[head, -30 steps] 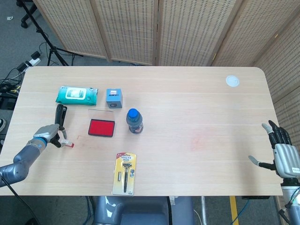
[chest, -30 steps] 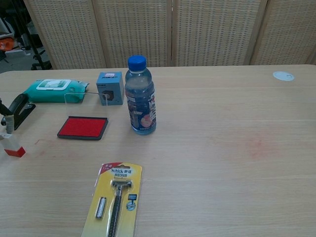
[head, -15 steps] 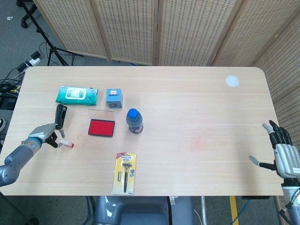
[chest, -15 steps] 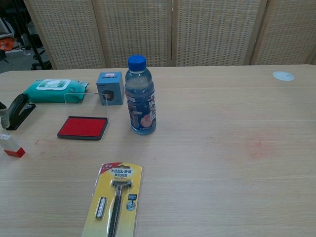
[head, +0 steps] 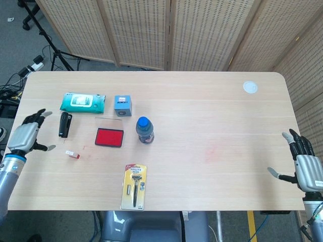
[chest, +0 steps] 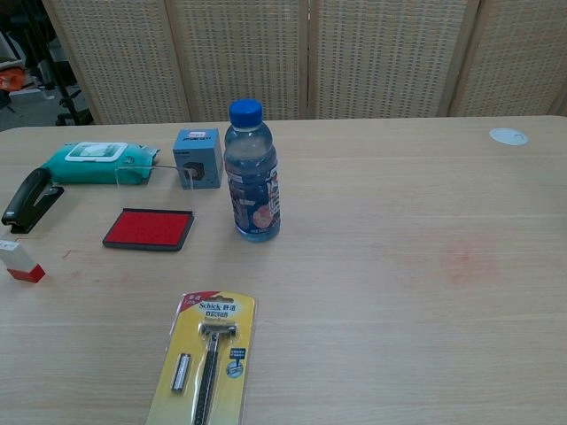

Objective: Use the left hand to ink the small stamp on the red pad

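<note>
The small stamp (head: 72, 154) (chest: 19, 261), white with a red base, lies on its side on the table left of the red ink pad (head: 109, 137) (chest: 149, 228). My left hand (head: 28, 135) hovers at the table's left edge, fingers spread, holding nothing, well left of the stamp. It does not show in the chest view. My right hand (head: 304, 167) is at the far right edge, fingers apart and empty.
A black stapler (head: 64, 124) (chest: 27, 198) lies between my left hand and the pad. Behind the pad are a teal wipes pack (head: 83, 102), a small blue box (head: 122, 105) and the pad's clear lid. A water bottle (head: 145, 130) stands right of the pad; a razor pack (head: 134, 186) lies in front.
My left hand has let go of the stamp and pulled back left to the table edge, fingers opening. The stamp now lies alone on the table. The right hand has not moved.
</note>
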You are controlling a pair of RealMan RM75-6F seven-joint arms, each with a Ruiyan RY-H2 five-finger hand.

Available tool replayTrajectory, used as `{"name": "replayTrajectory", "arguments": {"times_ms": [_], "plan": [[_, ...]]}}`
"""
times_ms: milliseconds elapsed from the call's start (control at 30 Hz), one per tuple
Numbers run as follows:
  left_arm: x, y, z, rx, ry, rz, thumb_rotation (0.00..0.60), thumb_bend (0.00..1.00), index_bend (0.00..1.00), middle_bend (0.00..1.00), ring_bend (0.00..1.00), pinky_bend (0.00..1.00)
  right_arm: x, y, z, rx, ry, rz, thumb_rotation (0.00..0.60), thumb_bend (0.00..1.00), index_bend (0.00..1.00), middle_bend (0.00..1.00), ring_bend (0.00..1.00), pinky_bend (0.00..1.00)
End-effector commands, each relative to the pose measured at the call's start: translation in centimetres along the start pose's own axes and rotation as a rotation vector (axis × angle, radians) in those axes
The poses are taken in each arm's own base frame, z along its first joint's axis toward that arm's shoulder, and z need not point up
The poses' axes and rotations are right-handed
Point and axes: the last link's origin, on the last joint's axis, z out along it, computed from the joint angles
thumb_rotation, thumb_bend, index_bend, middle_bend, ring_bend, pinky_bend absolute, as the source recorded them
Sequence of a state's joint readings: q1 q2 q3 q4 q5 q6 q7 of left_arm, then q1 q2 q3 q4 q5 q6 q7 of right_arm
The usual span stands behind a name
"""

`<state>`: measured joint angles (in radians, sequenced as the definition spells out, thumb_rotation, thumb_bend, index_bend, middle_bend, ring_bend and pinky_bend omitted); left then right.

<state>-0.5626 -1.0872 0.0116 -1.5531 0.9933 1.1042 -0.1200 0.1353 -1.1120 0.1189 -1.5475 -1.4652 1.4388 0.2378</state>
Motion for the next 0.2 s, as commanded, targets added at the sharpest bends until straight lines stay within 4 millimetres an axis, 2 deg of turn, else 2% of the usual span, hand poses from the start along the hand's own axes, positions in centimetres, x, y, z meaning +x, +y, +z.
{"name": "replayTrajectory", "arguments": {"times_ms": [33,200], "plan": [[-2.13,-3.32,-4.56,-0.005,0.208,-0.057,0.600,0.03,0.00,0.00,0.00,0.00,-0.04,-0.06,-0.03,0.003,-0.001,0.000,0.600,0.00,0.00,0.00,0.00,0.00],[-2.19,-3.85,-4.84,0.000,0.221,-0.064,0.600,0.03,0.00,0.00,0.00,0.00,0.16,-0.15,-0.14,0.007,0.007,0.004,0.600,0.00,0.00,0.00,0.00,0.00]]}}
